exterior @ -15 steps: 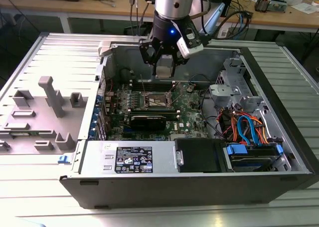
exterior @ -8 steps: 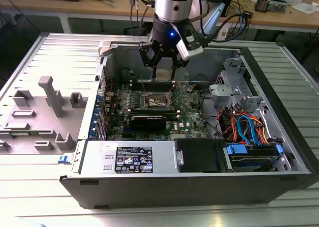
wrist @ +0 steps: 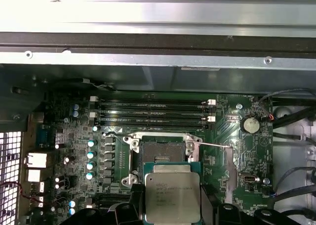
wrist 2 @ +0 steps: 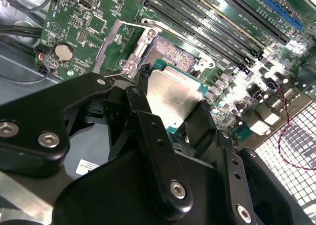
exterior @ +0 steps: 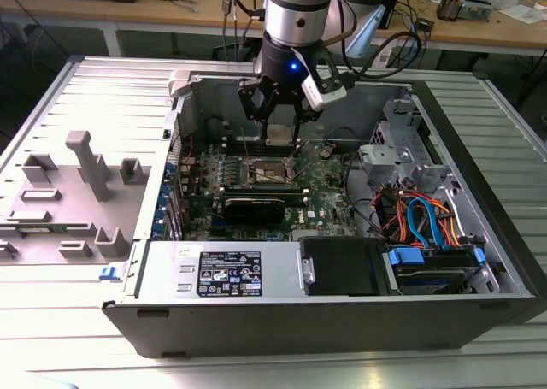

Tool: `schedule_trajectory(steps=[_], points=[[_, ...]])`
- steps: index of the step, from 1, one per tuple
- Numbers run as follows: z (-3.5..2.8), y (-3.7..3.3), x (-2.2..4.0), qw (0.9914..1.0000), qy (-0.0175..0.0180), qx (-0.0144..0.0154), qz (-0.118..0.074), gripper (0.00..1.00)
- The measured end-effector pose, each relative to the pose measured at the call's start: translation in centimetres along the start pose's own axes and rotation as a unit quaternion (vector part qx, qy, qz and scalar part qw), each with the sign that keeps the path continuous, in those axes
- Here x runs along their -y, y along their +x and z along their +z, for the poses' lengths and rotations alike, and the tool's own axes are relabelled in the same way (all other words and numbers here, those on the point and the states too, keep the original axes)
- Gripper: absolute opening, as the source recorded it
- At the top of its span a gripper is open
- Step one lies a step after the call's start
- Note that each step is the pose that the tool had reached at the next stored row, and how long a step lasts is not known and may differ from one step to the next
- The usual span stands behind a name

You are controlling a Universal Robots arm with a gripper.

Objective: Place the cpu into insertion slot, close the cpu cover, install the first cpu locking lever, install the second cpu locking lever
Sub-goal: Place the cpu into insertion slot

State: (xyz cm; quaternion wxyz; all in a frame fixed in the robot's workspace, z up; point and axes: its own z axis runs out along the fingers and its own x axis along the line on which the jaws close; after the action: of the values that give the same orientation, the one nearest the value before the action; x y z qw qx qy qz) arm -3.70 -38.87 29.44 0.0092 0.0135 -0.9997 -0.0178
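Gripper (wrist 2: 170, 106) jaws clamp the cpu (wrist 2: 173, 91) by its edges, holding it above, not yet touching, the open insertion slot (wrist 2: 170, 53), near the long memory slots (wrist 2: 217, 24). A tilted or offset chip could, I judge, bend socket contacts.

Cpu (wrist: 172, 198): dull silver-grey top, green edging.
Gripper (wrist 2: 170, 104): matte black.
Insertion slot (wrist: 160, 155): dark centre, silver metal rim.
Motherboard (wrist: 224, 136): green, speckled with small silver and teal-capped parts.
Memory slots (wrist: 153, 112): black.
Expansion slot (wrist 2: 276, 7): blue.
Cables (exterior: 423, 214): blue and orange.
Case wall (wrist 2: 291, 146): grey, perforated grid pattern.
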Motion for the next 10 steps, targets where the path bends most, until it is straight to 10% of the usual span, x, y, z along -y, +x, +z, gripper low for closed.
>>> schedule_trajectory(steps=[10], points=[[0.05,0.0,0.0,1.0,-0.0001,0.0,0.0,0.55]])
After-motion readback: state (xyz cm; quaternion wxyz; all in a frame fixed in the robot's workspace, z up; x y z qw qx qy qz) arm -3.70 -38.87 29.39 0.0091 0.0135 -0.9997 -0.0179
